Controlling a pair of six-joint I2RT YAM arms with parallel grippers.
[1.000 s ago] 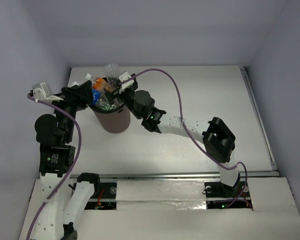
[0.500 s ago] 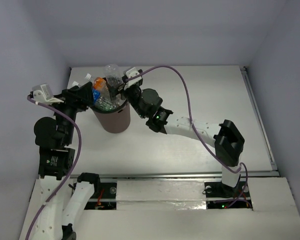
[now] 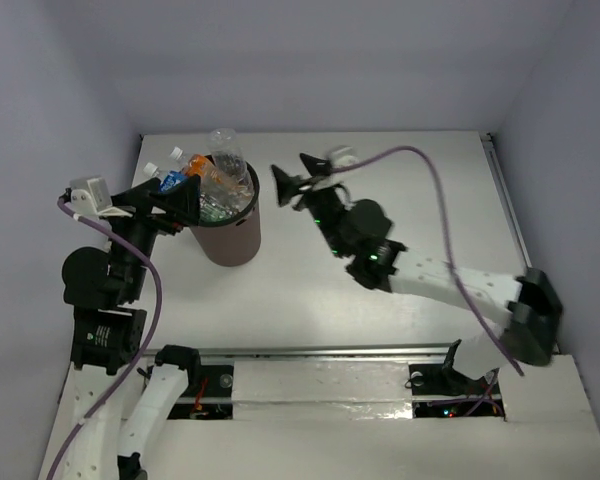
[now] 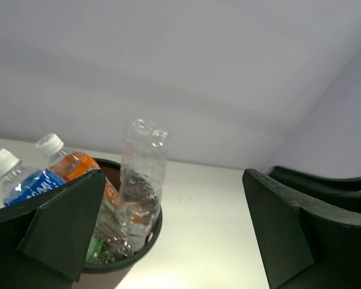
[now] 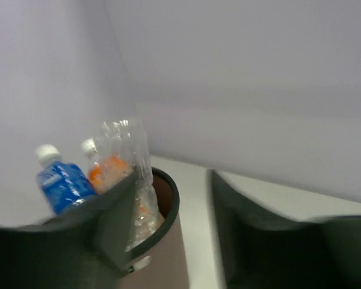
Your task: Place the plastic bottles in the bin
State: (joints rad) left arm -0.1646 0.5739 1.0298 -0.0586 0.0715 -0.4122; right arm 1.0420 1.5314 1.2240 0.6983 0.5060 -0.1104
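The bin is a dark brown bucket at the table's back left, packed with plastic bottles. A clear uncapped bottle pokes up highest, beside an orange one with a white cap and a blue-labelled one. My left gripper sits at the bin's left rim, open and holding nothing. Through its fingers I see the clear bottle, the orange one and the blue one. My right gripper hangs right of the bin, jaws apart and empty. The bin's rim shows within its gap.
The white table stretches right of the bin to a rail along its right edge. Grey walls close in behind and on both sides. A purple cable arcs over the right arm.
My right arm has drawn back to the right, away from the bin's top, with its jaws narrower. My left gripper has opened wide. The clear bottle now stands free in the bin.
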